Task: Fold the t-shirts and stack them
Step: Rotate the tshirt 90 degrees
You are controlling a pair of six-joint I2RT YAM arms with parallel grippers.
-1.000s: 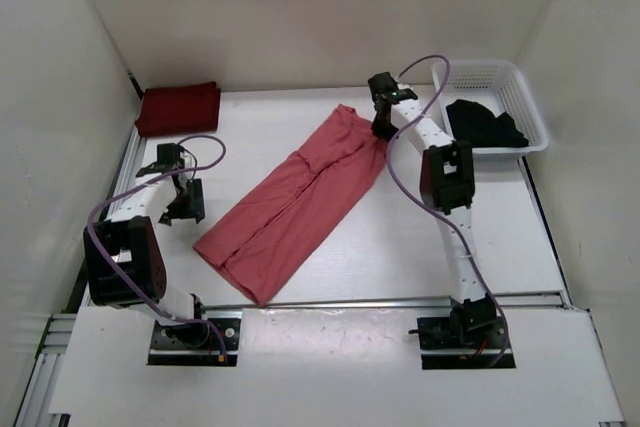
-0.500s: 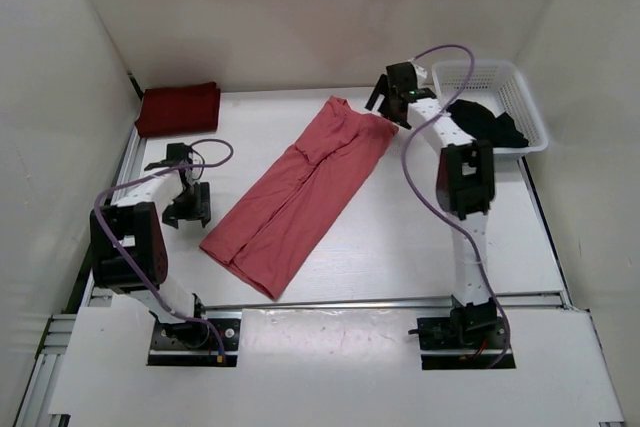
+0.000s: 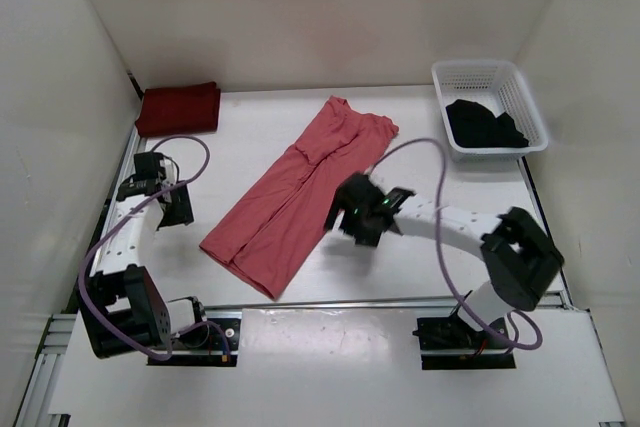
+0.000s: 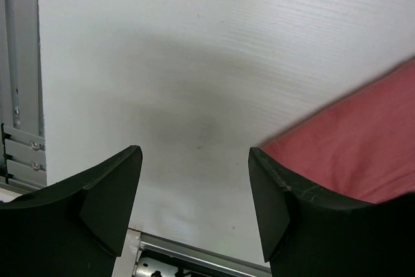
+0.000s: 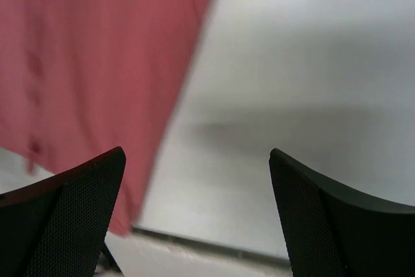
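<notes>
A salmon pink t-shirt (image 3: 300,187) lies flat as a long strip, slanting across the middle of the table. My right gripper (image 3: 352,225) hangs just off its right edge, open and empty. In the right wrist view (image 5: 194,157) the pink cloth (image 5: 84,63) is blurred at the left. My left gripper (image 3: 172,209) is open over bare table, left of the shirt's near end. The left wrist view (image 4: 194,154) shows the pink corner (image 4: 356,147) past the right finger (image 4: 279,192). A dark maroon t-shirt (image 3: 178,107) sits folded at the back left. A black t-shirt (image 3: 485,125) lies in the basket.
The white mesh basket (image 3: 480,69) stands at the back right corner. White walls close in the table on three sides. An aluminium rail (image 4: 19,95) runs along the table's left edge, close to my left gripper.
My right gripper opened, let go of the pink shirt's far end, and swung from the back to the near middle beside the shirt. My left gripper barely moved.
</notes>
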